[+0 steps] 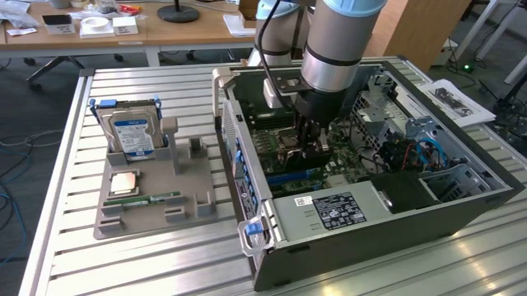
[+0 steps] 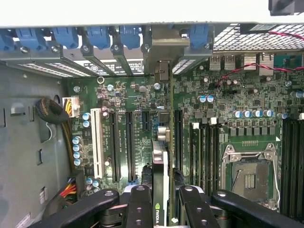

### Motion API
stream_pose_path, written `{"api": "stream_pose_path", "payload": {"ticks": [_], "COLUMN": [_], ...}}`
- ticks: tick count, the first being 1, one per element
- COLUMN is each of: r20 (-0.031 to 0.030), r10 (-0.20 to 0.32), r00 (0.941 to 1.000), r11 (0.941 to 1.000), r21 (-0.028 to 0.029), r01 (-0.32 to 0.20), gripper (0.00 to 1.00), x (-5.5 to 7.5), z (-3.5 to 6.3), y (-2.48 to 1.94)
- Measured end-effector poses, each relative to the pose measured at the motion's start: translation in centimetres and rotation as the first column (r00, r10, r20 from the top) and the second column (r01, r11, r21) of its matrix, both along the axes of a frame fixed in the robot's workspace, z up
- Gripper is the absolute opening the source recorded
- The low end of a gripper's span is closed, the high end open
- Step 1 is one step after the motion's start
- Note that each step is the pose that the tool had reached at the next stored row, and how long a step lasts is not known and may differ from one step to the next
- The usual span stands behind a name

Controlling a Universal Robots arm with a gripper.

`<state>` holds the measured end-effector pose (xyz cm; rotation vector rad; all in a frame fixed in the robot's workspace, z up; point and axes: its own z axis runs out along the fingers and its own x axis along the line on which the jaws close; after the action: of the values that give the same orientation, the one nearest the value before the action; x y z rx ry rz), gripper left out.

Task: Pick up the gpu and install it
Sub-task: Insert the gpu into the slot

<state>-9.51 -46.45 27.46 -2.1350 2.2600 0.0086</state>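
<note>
Pinching the gpu [image 2: 159,187] edge-on between the two black fingers [image 2: 139,204] of the claw [image 2: 164,197], jaws partly closed on the thin board. Gripping it near the end closest to the wrist, with a small printed logo showing on the card just between the fingers. Holding it upright over the green motherboard [image 2: 118,95], its long edge pointing toward the row of blue-clipped slot covers [image 2: 99,35] at the back wall. Lined up just beside the two long dark expansion slots [image 2: 129,142], between them and the memory sockets; cannot tell whether the lower edge touches a slot.

Seen from the exterior view: claw [image 1: 311,148] sunk deep inside the open computer case [image 1: 461,203], near its middle. To the exterior view's left, well apart on the slatted desk [image 1: 165,259], a grey holder [image 1: 123,225] carrying a hard drive [image 1: 132,132] upright and a memory stick [image 1: 148,200] lying flat.
</note>
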Motion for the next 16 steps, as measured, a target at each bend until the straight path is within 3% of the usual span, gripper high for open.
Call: {"api": "stream_pose_path", "payload": {"ticks": [16], "r20": [0.0001], "r10": [0.0], "r00": [1.0], "r11": [1.0], "r21": [0.0], "r01": [0.0], "gripper": [0.27], "x": [-0.04], "z": [-0.39], "y": [0.0]}}
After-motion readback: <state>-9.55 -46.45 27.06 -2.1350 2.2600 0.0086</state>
